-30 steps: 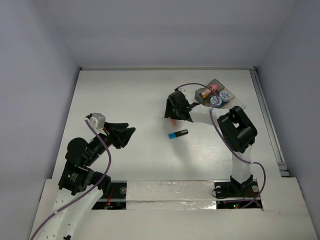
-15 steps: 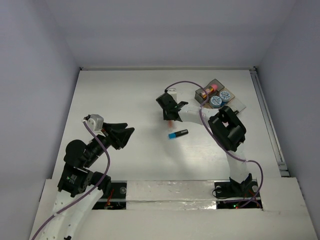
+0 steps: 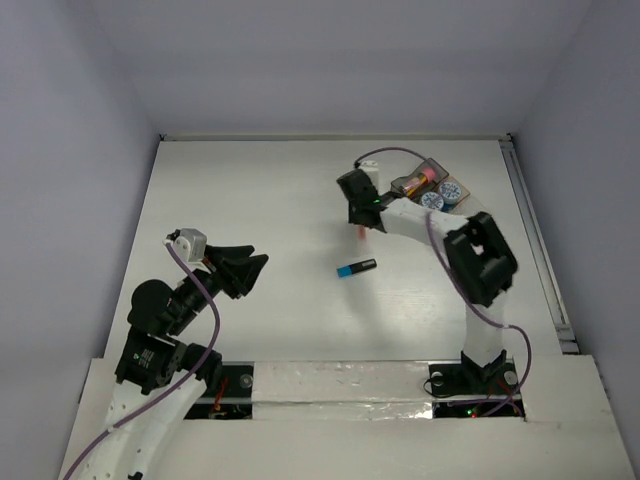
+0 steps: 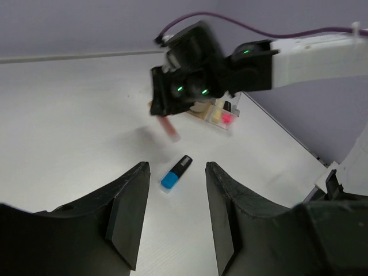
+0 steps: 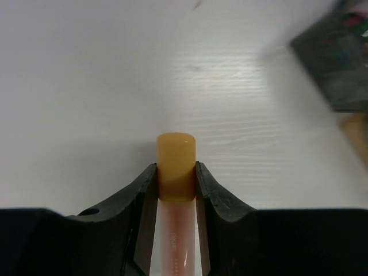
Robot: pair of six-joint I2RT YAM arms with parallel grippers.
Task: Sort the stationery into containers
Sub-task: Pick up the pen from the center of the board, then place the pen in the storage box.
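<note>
Swinging back from the middle of the tabletop [image 3: 250,200] since a second ago, the right arm [image 3: 405,218] now sits closer to the trays [image 3: 437,163], and its jaws, which were closed then, have stayed shut. The right jaws are clenched on the orange highlighter [image 5: 175,158]. They pinch it at the cap end, so the cap pokes out past the tips and the paler barrel runs back between them. From above, it hangs below the jaws, clear of the tabletop and just short of the trays. I'd guess it is light and stiff, a smooth round plastic barrel that won't crush but could twist or slide in a two-sided pinch. Held so near one end it may swing, and a grip nearer the middle would be steadier. Beyond it, the two blue-white rolls [image 3: 432,200] and the glue stick [image 3: 425,177] already lie in the trays. The blue-black highlighter [image 3: 356,268] lies on its side on the open tabletop, well apart from the trays. It looks best taken across the middle of its barrel. Far to the left, the left jaws stand released and empty above the tabletop, grasping nothing.
</note>
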